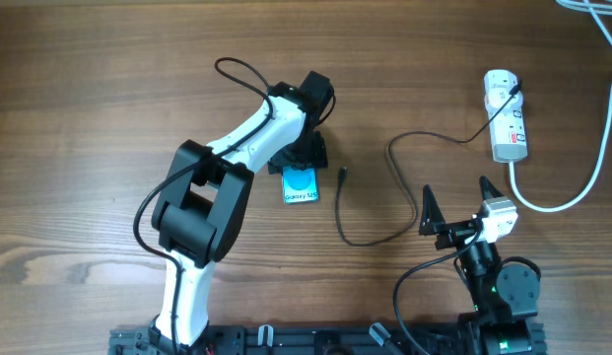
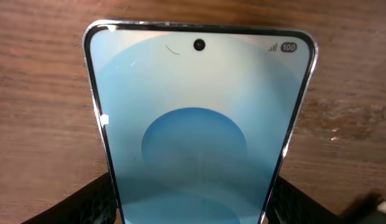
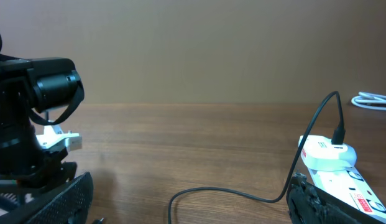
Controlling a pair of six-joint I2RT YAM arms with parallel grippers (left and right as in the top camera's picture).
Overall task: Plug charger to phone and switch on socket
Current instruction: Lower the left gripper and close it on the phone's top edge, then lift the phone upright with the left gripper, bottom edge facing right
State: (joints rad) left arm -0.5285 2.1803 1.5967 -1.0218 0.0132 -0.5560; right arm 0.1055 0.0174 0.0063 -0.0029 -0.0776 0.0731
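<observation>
The phone (image 1: pixel 301 186) lies on the table with its cyan screen up and its white strip at the near end; it fills the left wrist view (image 2: pixel 199 124). My left gripper (image 1: pixel 301 164) is over its far end, and its two fingers (image 2: pixel 193 208) are beside the phone's two long edges. The black charger cable (image 1: pixel 404 138) runs from the socket (image 1: pixel 506 116) in loops to its connector (image 1: pixel 343 177), which lies loose just right of the phone. My right gripper (image 1: pixel 456 194) is open and empty, right of the cable loop. The cable (image 3: pixel 242 194) lies on the table.
The socket's thick white cord (image 1: pixel 581 187) curves off along the right edge and also shows in the right wrist view (image 3: pixel 373 99). The left arm (image 1: pixel 237 148) crosses the wooden table (image 1: pixel 89 118) from the front. The socket (image 3: pixel 332 165) is far right in the right wrist view.
</observation>
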